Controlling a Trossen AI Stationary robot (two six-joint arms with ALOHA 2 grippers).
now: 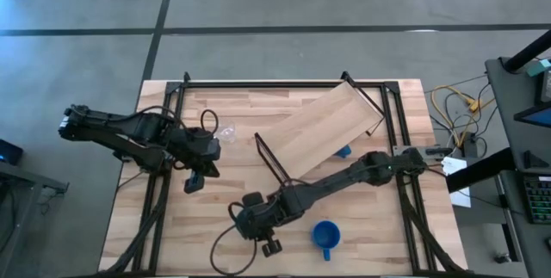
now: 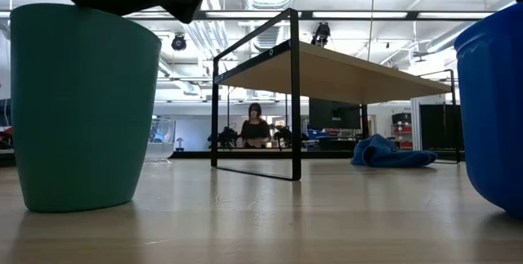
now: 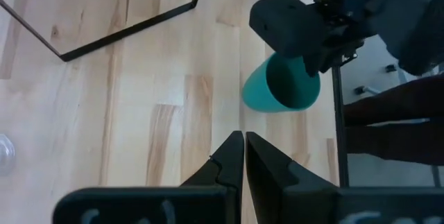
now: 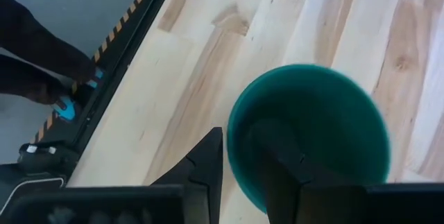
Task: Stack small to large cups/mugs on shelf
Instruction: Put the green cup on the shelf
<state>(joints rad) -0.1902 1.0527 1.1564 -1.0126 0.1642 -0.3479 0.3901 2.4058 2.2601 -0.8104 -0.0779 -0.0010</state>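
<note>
The dark green cup (image 2: 82, 105) stands on its base on the table, under my right gripper (image 4: 237, 130), near the near edge; the gripper hides it in the high view. The blue mug (image 1: 325, 237) stands just right of it and fills the right edge of the low view (image 2: 494, 109). The clear glass cup (image 1: 226, 131) sits left of the shelf (image 1: 331, 127), which stands on its wire legs, skewed, toward the far side. My left gripper (image 1: 193, 183) is shut and hovers left of centre, touching nothing. My right gripper is part open astride the green cup's rim (image 4: 239, 102), not yet holding it, one finger (image 4: 281, 158) inside the cup and the other (image 4: 208, 161) outside the wall. The fingers come from above, pointing down. The cup stands upright with its base (image 2: 78, 205) on the table.
A blue cloth (image 2: 392, 151) lies under the shelf's right end (image 1: 343, 151). Black frame rails (image 1: 400, 140) run along the table's sides. A person (image 2: 255, 125) is in the room beyond the far edge. Bare wood lies between the two grippers.
</note>
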